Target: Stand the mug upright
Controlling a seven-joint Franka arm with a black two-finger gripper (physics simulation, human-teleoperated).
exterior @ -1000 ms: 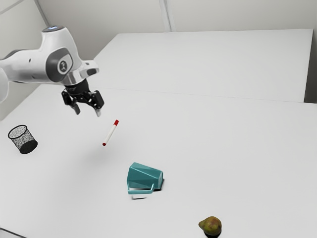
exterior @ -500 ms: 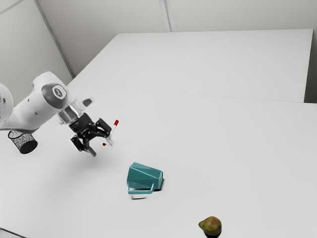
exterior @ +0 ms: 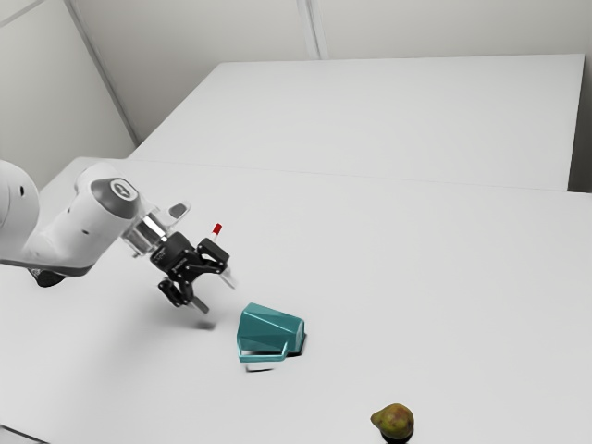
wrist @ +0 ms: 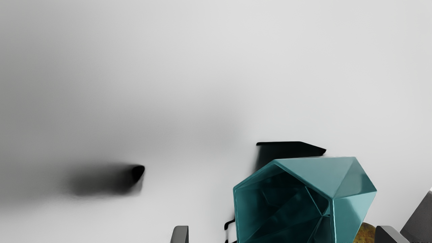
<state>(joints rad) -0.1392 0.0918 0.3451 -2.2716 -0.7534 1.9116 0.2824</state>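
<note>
In the exterior view a teal faceted mug (exterior: 270,329) lies on its side, its handle toward the viewer and its base toward the exterior view's right. My gripper (exterior: 215,295) is just to the exterior view's left of it, above the table, tilted toward the mug's mouth, with its fingers apart. In the wrist view the mug (wrist: 351,189) shows its dark hollow mouth facing my hand. Beyond the open gripper (wrist: 281,234), the mug lies in line with the space between the fingertips, and nothing is held.
A red-capped marker (exterior: 217,228) lies behind the gripper, partly hidden. A pear (exterior: 395,422) sits on the white table (exterior: 416,277) nearer the viewer, past the mug. The dark mesh cup (exterior: 48,277) is mostly covered by the arm at the exterior view's left.
My gripper has come down and toward the exterior view's right, from above the table's far left to close beside the mug. The arm now covers most of the mesh cup. The mug has not moved.
</note>
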